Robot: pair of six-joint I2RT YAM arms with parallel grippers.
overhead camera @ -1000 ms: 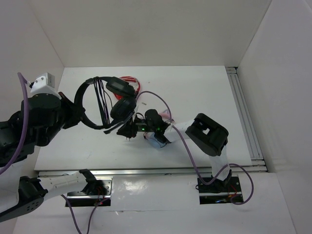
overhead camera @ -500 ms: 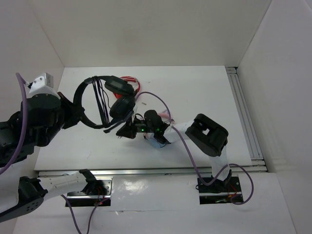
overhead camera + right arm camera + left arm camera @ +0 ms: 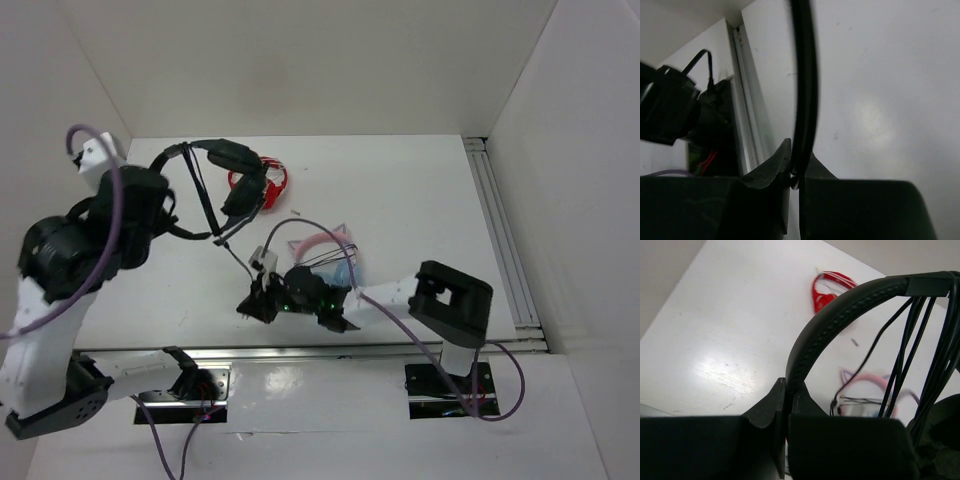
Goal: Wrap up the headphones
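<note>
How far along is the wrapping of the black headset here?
Done: several turns of cable cross the headband of the headphones. In hand: left gripper clamps the headband, right gripper pinches the cable's loose run, drawn toward the near edge. Left: winding that remaining length.

left arm [image 3: 75, 245] — black joints, white links | right arm [image 3: 452, 298] — same | purple cables [image 3: 120, 200] | green LEDs [image 3: 305, 300]

Lighting: bright, diffuse, overhead; shadows faint. Glare patches on the table [image 3: 715, 372] in both wrist views. The cable [image 3: 805, 75] and pink headphones [image 3: 867, 382] are blurred; near fingers [image 3: 715, 445] dark, defocused.
</note>
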